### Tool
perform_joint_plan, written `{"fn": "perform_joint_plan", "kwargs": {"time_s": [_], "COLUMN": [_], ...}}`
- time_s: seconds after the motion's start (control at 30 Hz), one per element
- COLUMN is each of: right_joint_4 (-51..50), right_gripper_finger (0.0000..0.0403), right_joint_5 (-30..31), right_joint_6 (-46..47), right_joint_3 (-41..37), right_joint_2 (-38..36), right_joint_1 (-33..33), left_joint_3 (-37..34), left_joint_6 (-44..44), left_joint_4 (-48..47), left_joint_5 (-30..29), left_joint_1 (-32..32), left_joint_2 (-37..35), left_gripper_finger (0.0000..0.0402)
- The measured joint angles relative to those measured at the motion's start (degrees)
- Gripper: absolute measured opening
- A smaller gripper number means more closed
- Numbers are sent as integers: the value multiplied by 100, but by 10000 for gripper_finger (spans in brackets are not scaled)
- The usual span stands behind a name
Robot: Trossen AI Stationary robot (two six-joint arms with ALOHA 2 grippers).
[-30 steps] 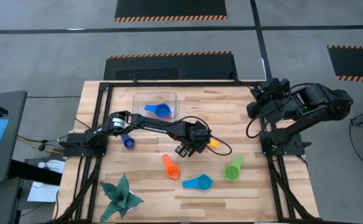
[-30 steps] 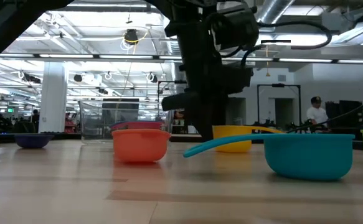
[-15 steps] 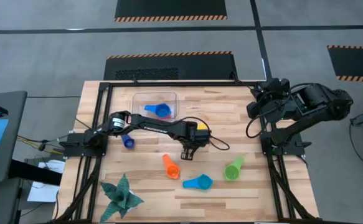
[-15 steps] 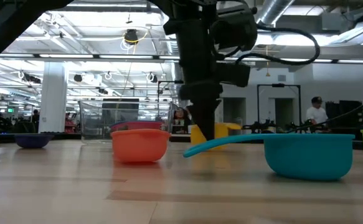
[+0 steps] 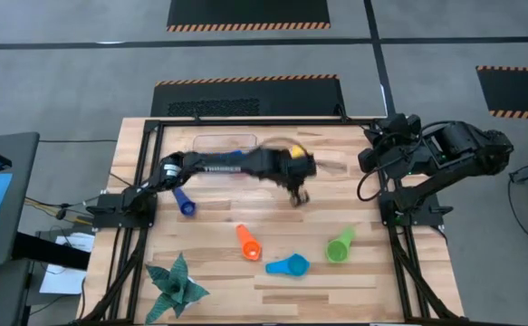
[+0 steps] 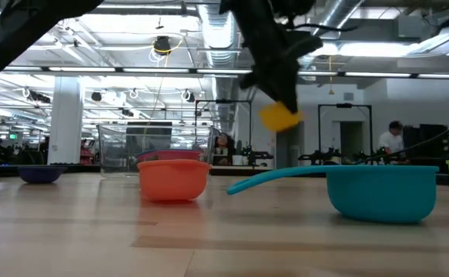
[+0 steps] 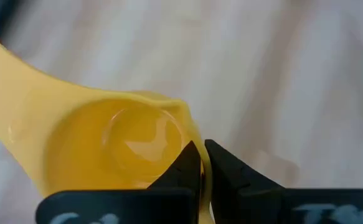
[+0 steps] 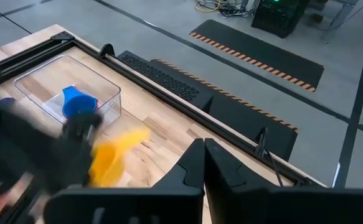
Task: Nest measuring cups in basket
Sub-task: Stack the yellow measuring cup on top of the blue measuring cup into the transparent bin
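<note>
The left end effector [image 7: 201, 163], which a second ago stood wide apart over the yellow measuring cup [image 7: 116, 146] on the surface [image 5: 372, 272], has since clamped together on the cup's rim and lifted it; the cup now hangs clear of the wood and is blurred with motion just to the right of the basket [image 5: 211, 143], so you may judge the carry toward the basket to be under way, with release and nesting not yet done. Inside the basket you already have one blue measuring cup [image 8: 76, 103], apparently on a red one glimpsed through the wall in the low view. Counting what remains outside it: one small dark-blue cup [image 5: 185, 205] below and to the left of the basket, one orange cup [image 5: 247, 242] below it, one teal cup [image 5: 289, 265] farther below and to the right, and one green cup [image 5: 340, 245] well to the right, making four cups left on the surface and one in transit. One teal paper plant [image 5: 175, 285] lies well below the basket, apart from the task. The right end effector [image 8: 203, 164] waits with its tips together, holding nothing, at the far right edge, well apart from the basket.
</note>
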Motion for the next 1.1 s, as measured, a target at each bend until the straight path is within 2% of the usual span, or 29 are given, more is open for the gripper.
{"fn": "perform_joint_plan", "kwargs": {"time_s": [0.13,0.4,0.63,0.77,0.93,1.1], "right_joint_4": [-2,-2,0,0,-1,0], "right_gripper_finger": [17,27,21,20,26,23], "right_joint_5": [-6,-13,-19,-44,-459,-548], "right_joint_6": [-2,-448,-706,-920,-1154,-1692], "right_joint_3": [0,0,0,0,0,0], "right_joint_2": [0,-9,-9,-9,-19,-20], "right_joint_1": [0,0,0,0,0,2], "left_joint_3": [755,602,598,561,551,494], "left_joint_6": [-982,-2870,-3912,-4147,-4324,-5021], "left_joint_4": [-1205,-3416,-3340,-3394,-3396,-3390], "left_joint_5": [-570,-1150,-1336,-1484,-1515,-1546], "left_joint_1": [358,747,784,763,709,775], "left_joint_2": [-2,-325,-491,-479,-476,-476], "left_gripper_finger": [0,0,0,0,0,0]}}
